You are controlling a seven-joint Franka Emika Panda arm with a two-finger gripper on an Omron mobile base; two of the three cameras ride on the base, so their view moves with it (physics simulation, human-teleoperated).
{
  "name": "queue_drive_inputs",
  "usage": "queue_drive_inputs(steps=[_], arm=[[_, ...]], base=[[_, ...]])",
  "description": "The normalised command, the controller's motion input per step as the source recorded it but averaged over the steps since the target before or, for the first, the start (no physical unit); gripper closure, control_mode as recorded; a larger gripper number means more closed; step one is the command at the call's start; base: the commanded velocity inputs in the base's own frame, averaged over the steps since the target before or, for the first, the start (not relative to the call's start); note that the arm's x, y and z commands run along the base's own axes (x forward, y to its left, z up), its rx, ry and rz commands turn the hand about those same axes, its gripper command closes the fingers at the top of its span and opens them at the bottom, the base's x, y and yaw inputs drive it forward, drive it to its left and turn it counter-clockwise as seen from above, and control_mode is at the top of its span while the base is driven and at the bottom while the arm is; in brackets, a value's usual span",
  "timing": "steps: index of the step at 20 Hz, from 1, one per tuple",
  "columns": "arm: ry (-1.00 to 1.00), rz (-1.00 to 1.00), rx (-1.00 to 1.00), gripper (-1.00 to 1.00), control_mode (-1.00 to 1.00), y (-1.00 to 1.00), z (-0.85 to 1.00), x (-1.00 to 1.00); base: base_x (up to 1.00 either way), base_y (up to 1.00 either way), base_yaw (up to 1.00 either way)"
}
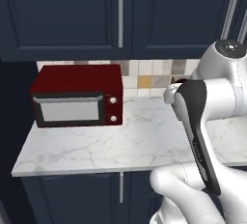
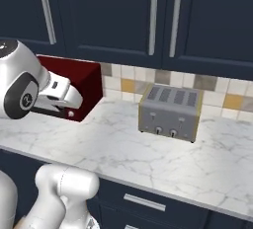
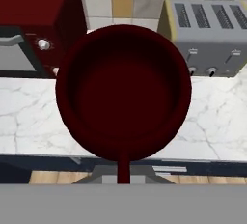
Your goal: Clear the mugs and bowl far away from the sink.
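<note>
In the hand view a dark maroon pan (image 3: 123, 90) hangs close below the camera, its open mouth facing me and its thin handle running down to my gripper (image 3: 123, 174). The gripper is shut on that handle, though the fingertips themselves are mostly hidden. The pan is held above the marble counter (image 3: 29, 121), near its front edge, between the microwave and the toaster. A sliver of the pan (image 1: 181, 80) peeks out behind my arm in the left base view. The bowl and the sink are out of view.
A dark red microwave (image 1: 77, 95) stands at the counter's left end against the tiled wall. A silver four-slot toaster (image 2: 170, 112) sits to the right. Dark blue cabinets (image 2: 153, 16) hang overhead. Bare marble (image 1: 120, 146) lies between the two appliances.
</note>
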Motion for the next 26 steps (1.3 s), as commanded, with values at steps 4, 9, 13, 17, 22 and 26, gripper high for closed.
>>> queue_drive_inputs(steps=[4,9,13,17,22,26], arm=[[0.0,0.0,0.0,1.0,1.0,0.0,0.0,0.0],[0.0,0.0,0.0,1.0,1.0,0.0,0.0,0.0],[0.0,0.0,0.0,1.0,1.0,0.0,0.0,0.0],[0.0,0.0,0.0,1.0,1.0,0.0,0.0,0.0],[0.0,0.0,0.14,1.0,-1.0,-0.1,-0.41,-0.15],[0.0,0.0,0.13,1.0,-1.0,0.0,-0.65,-0.4]], base=[[0.45,0.0,-0.14],[0.38,0.0,-0.14],[0.28,0.0,-0.12],[0.11,0.0,-0.11],[0.0,0.0,0.0],[0.0,0.0,0.0]])
